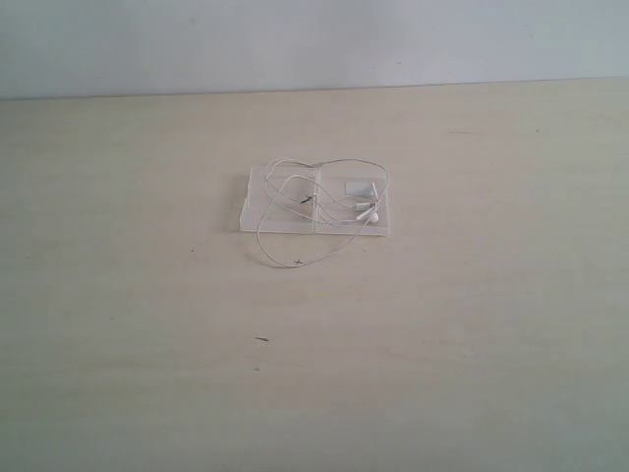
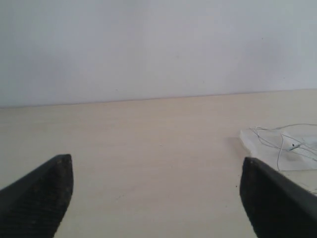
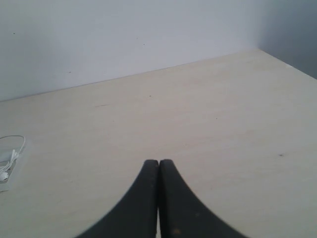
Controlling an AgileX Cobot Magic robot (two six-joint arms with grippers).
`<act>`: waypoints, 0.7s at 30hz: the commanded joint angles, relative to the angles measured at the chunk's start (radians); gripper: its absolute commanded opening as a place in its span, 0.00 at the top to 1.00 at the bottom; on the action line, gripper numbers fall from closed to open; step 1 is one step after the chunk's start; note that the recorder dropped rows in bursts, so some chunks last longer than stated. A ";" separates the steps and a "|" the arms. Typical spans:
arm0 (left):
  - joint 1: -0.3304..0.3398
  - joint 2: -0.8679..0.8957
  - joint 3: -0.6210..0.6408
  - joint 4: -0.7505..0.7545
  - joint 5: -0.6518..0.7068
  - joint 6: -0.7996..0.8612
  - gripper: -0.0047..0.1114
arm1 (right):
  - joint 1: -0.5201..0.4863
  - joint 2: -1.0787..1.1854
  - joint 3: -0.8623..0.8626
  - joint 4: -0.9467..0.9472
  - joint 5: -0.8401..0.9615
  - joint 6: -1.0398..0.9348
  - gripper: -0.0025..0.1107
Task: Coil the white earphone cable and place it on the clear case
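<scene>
Wooden tabletop [image 1: 118,344] bears a flat clear plastic case [image 1: 257,211], thin white earphone cable [image 1: 368,212] heaped atop as delivered, loop spilling at 7 o'clock; left gripper [image 2: 154,168] spread, right gripper [image 3: 158,164] pressed together.

Case [image 1: 254,220] at the middle of the tabletop [image 1: 442,344]; earphone cable [image 1: 371,211] on it, one loop spilling over its front-left edge.

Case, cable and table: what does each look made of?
Case: clear, smooth plastic, it seems; the table shows through it and its edges catch light.
Cable: thin white wire, probably plastic-sheathed and limp, since it lies in loose loops; finish too small to tell.
Table: pale wood-look top, matte, with faint grain streaks; solid wood or laminate cannot be told.
</scene>
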 commanded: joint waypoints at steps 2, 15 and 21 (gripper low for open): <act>0.001 -0.020 0.041 -0.011 -0.001 0.046 0.21 | -0.005 -0.005 0.005 -0.002 -0.013 -0.008 0.98; 0.001 -0.043 0.056 -0.011 -0.009 0.048 0.60 | -0.005 -0.005 0.005 -0.002 -0.013 -0.008 0.98; 0.059 -0.043 0.056 0.011 0.077 0.132 0.96 | -0.005 -0.005 0.005 -0.002 -0.013 -0.008 0.98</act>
